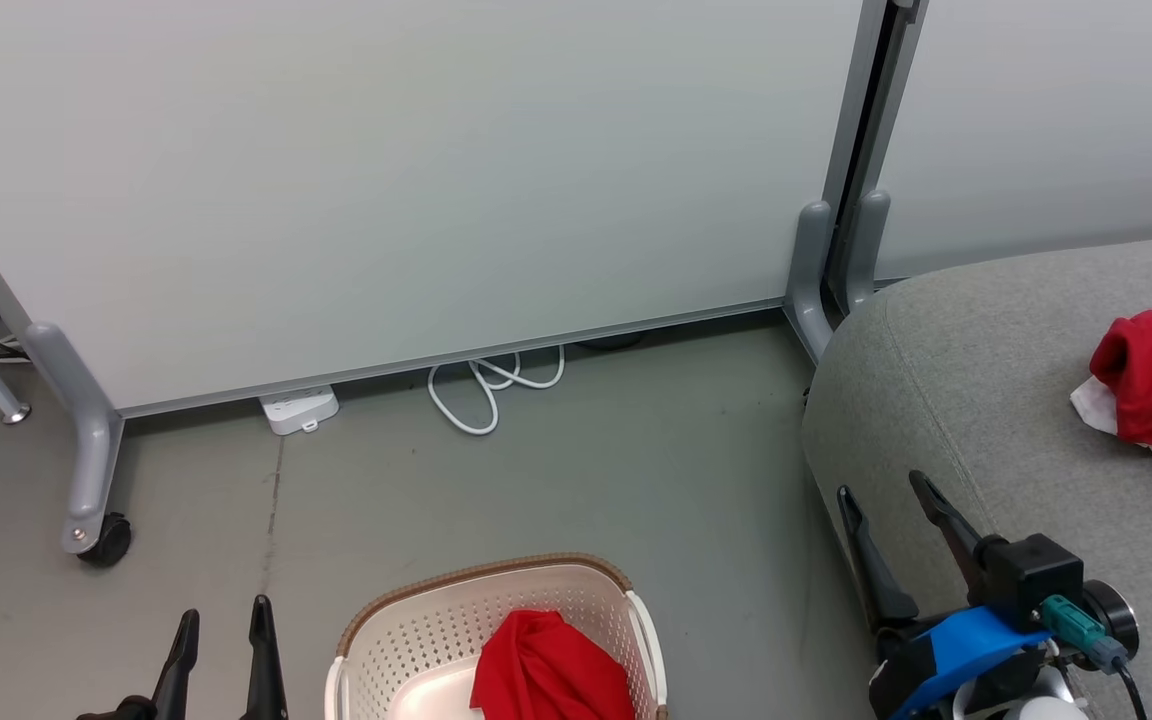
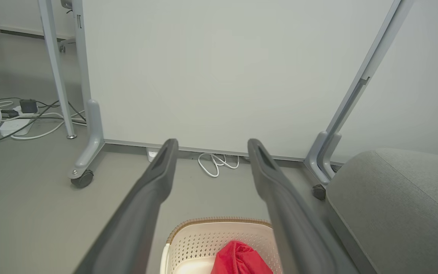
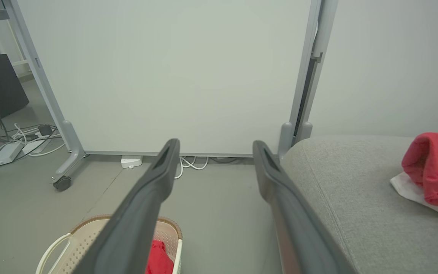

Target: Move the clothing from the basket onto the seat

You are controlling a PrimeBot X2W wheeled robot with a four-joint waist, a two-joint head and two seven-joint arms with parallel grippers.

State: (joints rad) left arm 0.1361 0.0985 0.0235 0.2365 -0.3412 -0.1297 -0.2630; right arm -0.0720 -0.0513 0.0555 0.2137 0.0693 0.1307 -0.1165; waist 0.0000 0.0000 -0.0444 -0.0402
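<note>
Head view, and both arms hover low. The left gripper (image 1: 224, 610) hangs just beside the basket (image 1: 406, 625), fingers spread, nothing between them. The right gripper (image 1: 881, 487) is equally wide and bare, in front of the rounded edge of the seat (image 1: 986, 380).

Here's the danger as I read it. That basket looks light, so a finger catching the brown rim (image 1: 496, 572) or poking into a perforated wall could drag or tip it. A pinch on just one loose fold could also let the cloth slip out over the floor (image 1: 636, 470) short of the cushion.

Now the contents. The basket stands on the floor and holds one crumpled red garment (image 1: 546, 665), bunched towards its right side, with pale bottom showing beside it. The other red garment (image 1: 1151, 385), showing white stripes, already lies on the seat, well apart from the basket.
</note>
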